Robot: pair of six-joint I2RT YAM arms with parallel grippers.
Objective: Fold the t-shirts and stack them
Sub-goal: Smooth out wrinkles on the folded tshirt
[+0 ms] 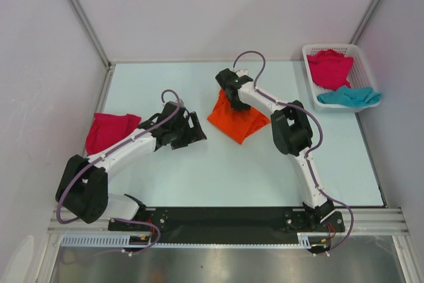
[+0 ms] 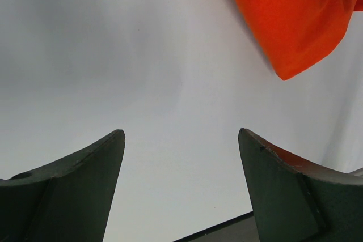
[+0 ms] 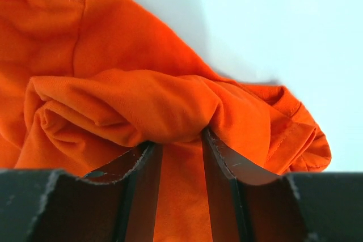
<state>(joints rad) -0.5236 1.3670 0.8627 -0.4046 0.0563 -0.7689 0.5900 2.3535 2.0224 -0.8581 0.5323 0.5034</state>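
Note:
An orange t-shirt (image 1: 238,122) lies bunched at the middle of the table. My right gripper (image 1: 230,95) is partly open at a thick fold of it at its far left corner; in the right wrist view the orange t-shirt (image 3: 142,106) fills the gap between the fingers (image 3: 218,151). My left gripper (image 1: 197,128) hovers open just left of the shirt, with nothing between its fingers (image 2: 85,179); a corner of the orange t-shirt (image 2: 289,21) shows ahead of it. A folded magenta t-shirt (image 1: 109,130) lies at the table's left edge. Another magenta t-shirt (image 1: 329,67) and a teal t-shirt (image 1: 349,97) sit in the basket.
A white lattice basket (image 1: 368,64) stands at the back right corner of the table. Pale walls close in the left, back and right sides. A black rail (image 1: 225,218) with both arm bases runs along the near edge.

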